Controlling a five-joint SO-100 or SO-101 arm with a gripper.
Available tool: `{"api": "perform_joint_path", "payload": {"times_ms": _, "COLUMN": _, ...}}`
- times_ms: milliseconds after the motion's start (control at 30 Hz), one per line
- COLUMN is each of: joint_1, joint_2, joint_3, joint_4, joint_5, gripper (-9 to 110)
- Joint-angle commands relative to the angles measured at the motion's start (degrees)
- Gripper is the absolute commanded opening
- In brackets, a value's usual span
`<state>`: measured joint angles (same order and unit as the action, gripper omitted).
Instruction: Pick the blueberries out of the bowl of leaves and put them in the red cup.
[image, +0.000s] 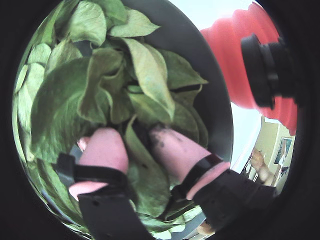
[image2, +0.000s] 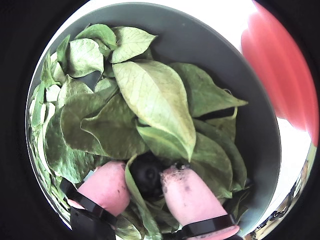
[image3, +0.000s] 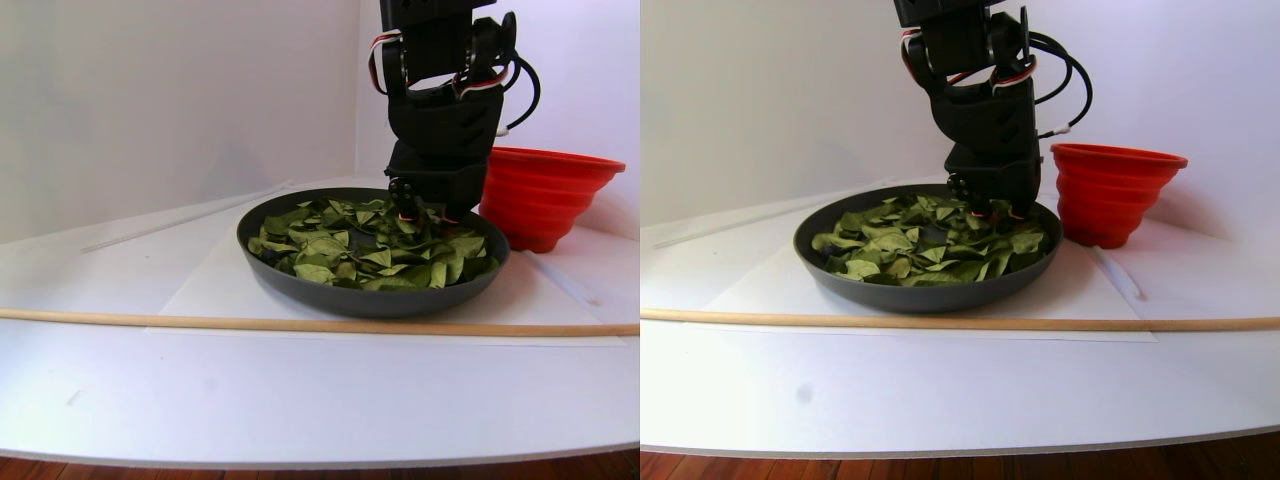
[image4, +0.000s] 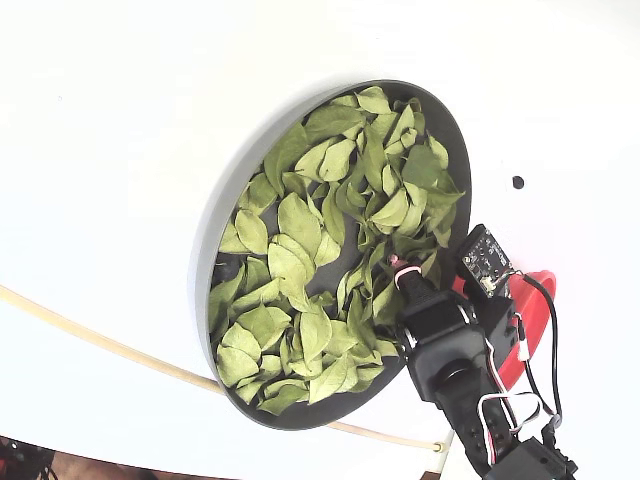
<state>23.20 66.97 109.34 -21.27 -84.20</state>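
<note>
A dark blueberry (image2: 147, 176) lies low among the leaves (image2: 155, 95) in the grey bowl (image2: 250, 125). My gripper (image2: 146, 179) is down in the leaves with its pink fingertips (image2: 187, 192) on either side of the berry. It is shut on the berry, with a leaf edge caught against the left finger. In the other wrist view the gripper (image: 137, 145) shows only a leaf in the gap. The fixed view puts the gripper (image4: 400, 272) at the bowl's (image4: 215, 230) right side, close to the red cup (image4: 533, 330). The red cup (image3: 540, 195) stands just right of the bowl (image3: 370, 300).
A thin wooden stick (image3: 300, 323) lies across the white table in front of the bowl. A flat black dot (image4: 517, 182) marks the table beyond the bowl. A black camera housing (image: 265, 65) juts into the wrist view in front of the red cup (image: 235, 55).
</note>
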Motion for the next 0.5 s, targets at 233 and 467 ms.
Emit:
{"api": "perform_joint_path", "payload": {"times_ms": 233, "joint_1": -0.4, "joint_2": 5.8, "joint_3": -2.4, "joint_4": 1.2, "joint_5": -1.4, "gripper": 10}}
{"api": "perform_joint_path", "payload": {"times_ms": 467, "joint_1": -0.6, "joint_2": 6.9, "joint_3": -3.6, "joint_4": 2.3, "joint_5": -2.0, "gripper": 10}}
